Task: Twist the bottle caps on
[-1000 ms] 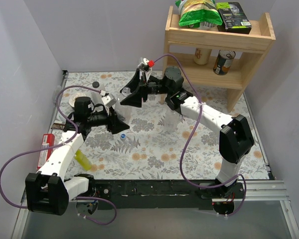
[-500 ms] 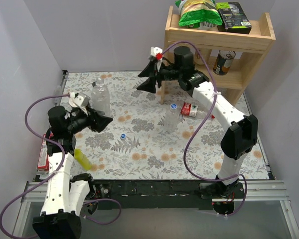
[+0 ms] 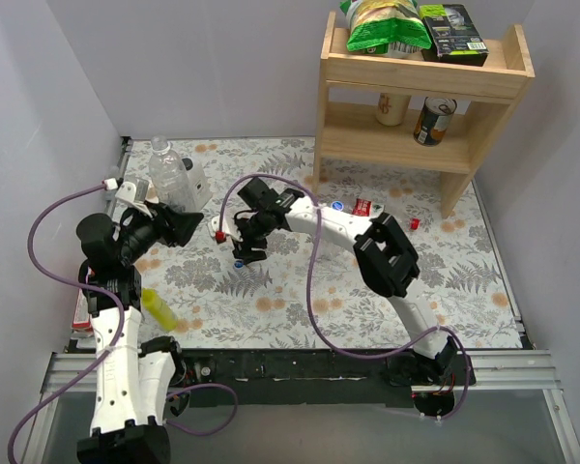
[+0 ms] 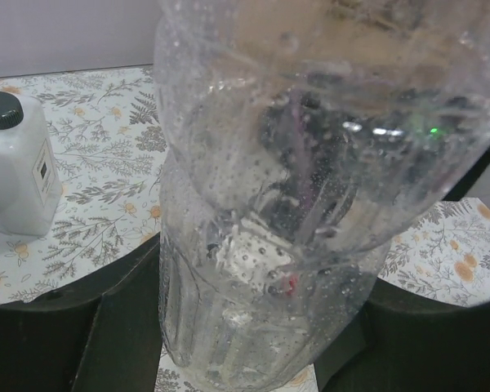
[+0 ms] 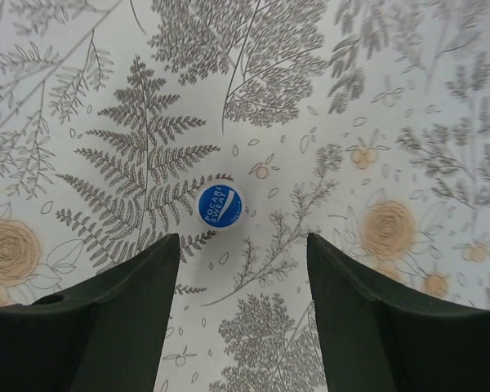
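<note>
Blue cap [image 5: 220, 204] sits on bare mat [image 5: 376, 98] with free floor all round it; right gripper [image 5: 243, 241] fingers stand apart on either side, not touching. Left gripper [image 3: 179, 224] gap is fully taken by clear bottle [image 4: 310, 204], with white bottle [image 4: 16, 171] close beside. Wooden shelf [image 3: 420, 77] blocks far right; near-right mat is open.

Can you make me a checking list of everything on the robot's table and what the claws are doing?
Surface: floral table cover, flat, no spills seen.
Job's things: clear bottle upright in the left gripper; blue cap loose under the right gripper; second blue cap by a red-labelled bottle, partly hidden; red cap on that bottle.
Clutter: white bottle with black cap; yellow bottle.
Grippers: left jaws closed on the clear bottle; right jaws open, above the blue cap.
Cables: purple cables loop over the table.
Surroundings: wooden shelf holding snacks and cans.
</note>
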Tool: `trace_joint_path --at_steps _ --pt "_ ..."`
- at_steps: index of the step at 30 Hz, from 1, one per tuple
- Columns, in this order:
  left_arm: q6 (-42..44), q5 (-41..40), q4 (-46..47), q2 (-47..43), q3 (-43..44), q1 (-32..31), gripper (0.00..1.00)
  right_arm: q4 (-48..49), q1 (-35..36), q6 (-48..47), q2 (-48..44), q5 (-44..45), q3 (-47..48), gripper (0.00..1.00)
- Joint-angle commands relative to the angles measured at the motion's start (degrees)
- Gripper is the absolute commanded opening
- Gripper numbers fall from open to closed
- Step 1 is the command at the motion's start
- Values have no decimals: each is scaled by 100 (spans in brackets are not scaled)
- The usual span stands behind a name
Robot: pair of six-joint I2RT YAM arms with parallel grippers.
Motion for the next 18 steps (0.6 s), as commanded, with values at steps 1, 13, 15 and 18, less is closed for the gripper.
trace_joint_path --at_steps 1,13,15,18 --pt "-78 -14 -141 -190 33 17 0 -483 22 -555 515 586 784 71" --pt "-87 -22 -62 -138 -125 17 0 -642 180 -784 833 218 732 67" --pt "-78 -14 -71 -138 -160 17 0 -589 233 -732 859 138 732 67" --pt "-60 -22 -71 -112 -178 17 0 -633 294 -705 955 86 811 66"
